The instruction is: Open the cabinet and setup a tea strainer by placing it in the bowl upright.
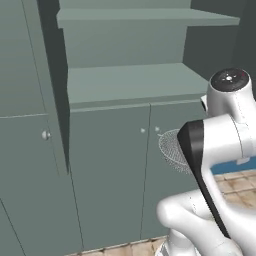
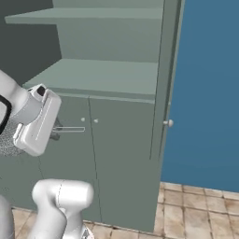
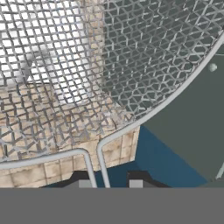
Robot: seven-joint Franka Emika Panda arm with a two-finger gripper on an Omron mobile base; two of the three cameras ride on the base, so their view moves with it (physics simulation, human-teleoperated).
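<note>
End effector (image 3: 105, 183) pinches the tea strainer (image 3: 65, 65) by its wire handle, I'd say; I see the mesh held up before the cabinet's shut doors, below its shelf (image 1: 135, 82).

the strainer (image 1: 171, 149) hangs before the cabinet's (image 1: 107, 175) lower doors. the shelf (image 1: 131, 82) lies at 11 o'clock above it.

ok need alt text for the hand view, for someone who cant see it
Close-up of the wire-mesh tea strainer held by its wire handle between the shut gripper. Seen through and past the mesh: tan floor tiles, a blue wall and a grey-green cabinet door with a small knob.
</note>
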